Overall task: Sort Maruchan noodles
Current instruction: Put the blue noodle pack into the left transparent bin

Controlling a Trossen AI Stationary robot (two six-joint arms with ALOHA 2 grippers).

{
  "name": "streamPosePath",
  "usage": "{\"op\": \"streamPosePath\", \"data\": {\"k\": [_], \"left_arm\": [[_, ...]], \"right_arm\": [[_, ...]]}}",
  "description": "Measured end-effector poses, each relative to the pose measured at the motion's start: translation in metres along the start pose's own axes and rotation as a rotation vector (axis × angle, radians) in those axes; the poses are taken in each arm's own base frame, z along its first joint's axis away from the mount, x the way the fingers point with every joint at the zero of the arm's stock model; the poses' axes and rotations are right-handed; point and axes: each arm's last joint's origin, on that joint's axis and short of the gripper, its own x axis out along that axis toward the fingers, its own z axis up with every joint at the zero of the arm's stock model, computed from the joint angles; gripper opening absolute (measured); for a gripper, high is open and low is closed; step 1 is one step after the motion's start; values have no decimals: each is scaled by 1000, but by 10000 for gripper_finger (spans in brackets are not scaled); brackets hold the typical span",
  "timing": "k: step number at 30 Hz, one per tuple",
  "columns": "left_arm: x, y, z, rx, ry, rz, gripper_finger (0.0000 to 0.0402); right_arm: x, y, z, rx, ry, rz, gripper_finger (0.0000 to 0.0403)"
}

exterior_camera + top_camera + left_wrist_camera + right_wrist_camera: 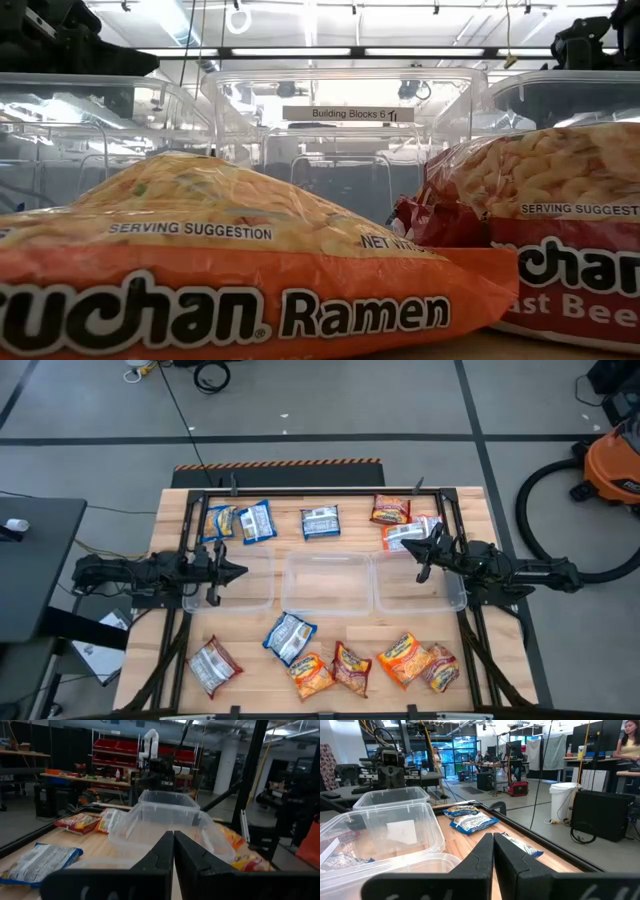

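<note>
Showing packets (290, 637) spread overhead; low view | orange and red packets only

Maruchan noodles (352, 666) flat on wood (blue, orange, red)

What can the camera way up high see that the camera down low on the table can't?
Only the high view shows both arms from above, with the left gripper and right gripper shut over the bins, plus the blue noodle packets. Only the low view shows the "Ramen" lettering up close on an orange packet. Both show the clear bins and orange packets.
</note>
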Motion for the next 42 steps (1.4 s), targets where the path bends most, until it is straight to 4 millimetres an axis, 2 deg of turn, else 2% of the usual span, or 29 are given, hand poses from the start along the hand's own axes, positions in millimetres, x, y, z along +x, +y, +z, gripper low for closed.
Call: {"op": "streamPosePath", "data": {"k": [4,6,14,22,28,34,38,42], "left_arm": [[0,-2,6,28,-30,-36,18],[-1,-4,15,44,-49,-76,18],[-1,-11,75,126,-50,-82,18],[26,-22,124,111,152,-62,18],[52,-14,155,-28,253,225,18],[75,9,172,-120,524,551,18],[79,26,178,-118,737,697,28],[79,46,174,-150,881,833,66]], "right_arm": [[0,0,0,0,0,0,18],[0,0,0,0,0,0,18],[0,0,0,0,0,0,18],[0,0,0,0,0,0,18],[0,0,0,0,0,0,18],[0,0,0,0,0,0,18],[0,0,0,0,0,0,18],[0,0,0,0,0,0,18]]}}
